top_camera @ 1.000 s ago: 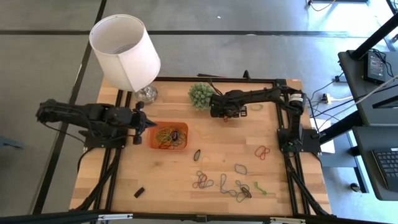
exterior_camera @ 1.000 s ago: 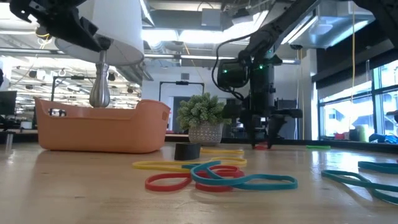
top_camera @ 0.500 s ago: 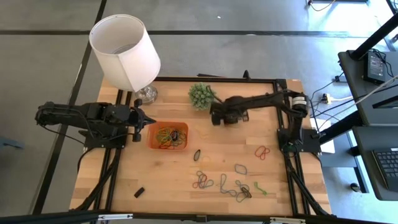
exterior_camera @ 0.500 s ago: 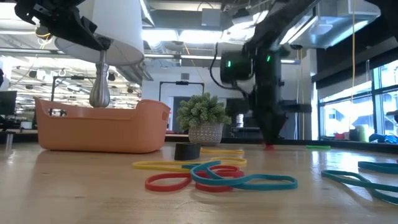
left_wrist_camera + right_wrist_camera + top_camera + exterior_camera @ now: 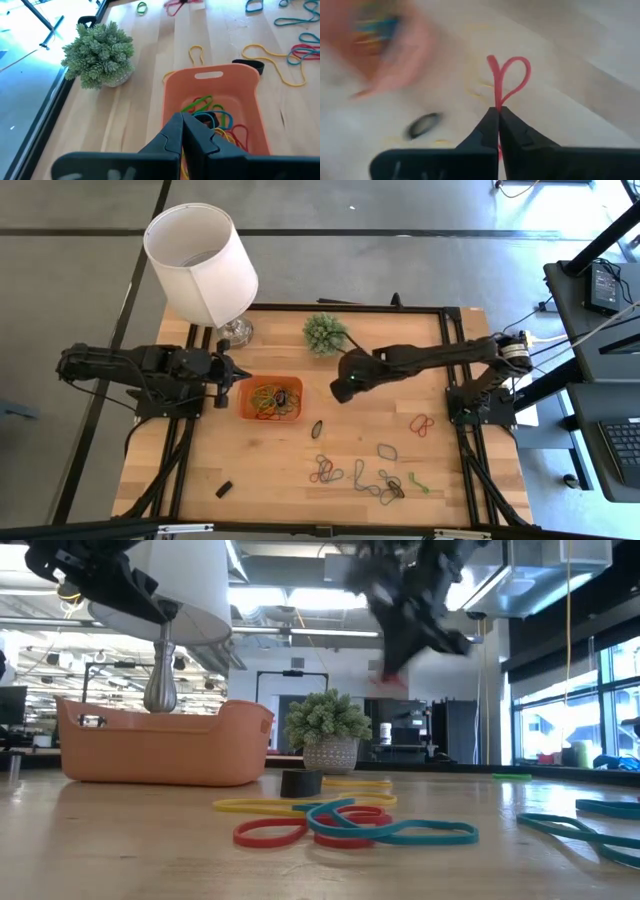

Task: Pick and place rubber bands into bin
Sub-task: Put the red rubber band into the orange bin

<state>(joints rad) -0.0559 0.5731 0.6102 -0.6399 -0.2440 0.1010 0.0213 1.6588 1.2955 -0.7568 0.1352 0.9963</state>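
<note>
The orange bin [image 5: 270, 398] sits left of the table's centre with several rubber bands in it, also seen in the left wrist view [image 5: 215, 115]. My right gripper [image 5: 343, 390] is right of the bin, raised above the table, shut on a red rubber band [image 5: 507, 80]. In the low view it shows high up [image 5: 392, 678]. My left gripper [image 5: 238, 378] is shut and empty at the bin's left end [image 5: 181, 120]. Loose rubber bands [image 5: 360, 475] lie on the near right of the table. My right gripper pinches the red rubber band between its two fingertips at one end of the loop [image 5: 498, 107]. The rest of the loop [image 5: 512, 75] sticks out past the fingertips, folded into a heart shape, lifted clear of the table.
A white lamp [image 5: 203, 262] stands at the far left corner and a small green plant [image 5: 324, 332] at the far middle. A black loop [image 5: 317, 428] lies near the bin, and a small black piece [image 5: 224, 488] lies at the near left.
My right gripper has gone from beside the plant toward the table's left and near edge, toward the bin, and has risen well above the table. The red band has been lifted clear of the table with it.
</note>
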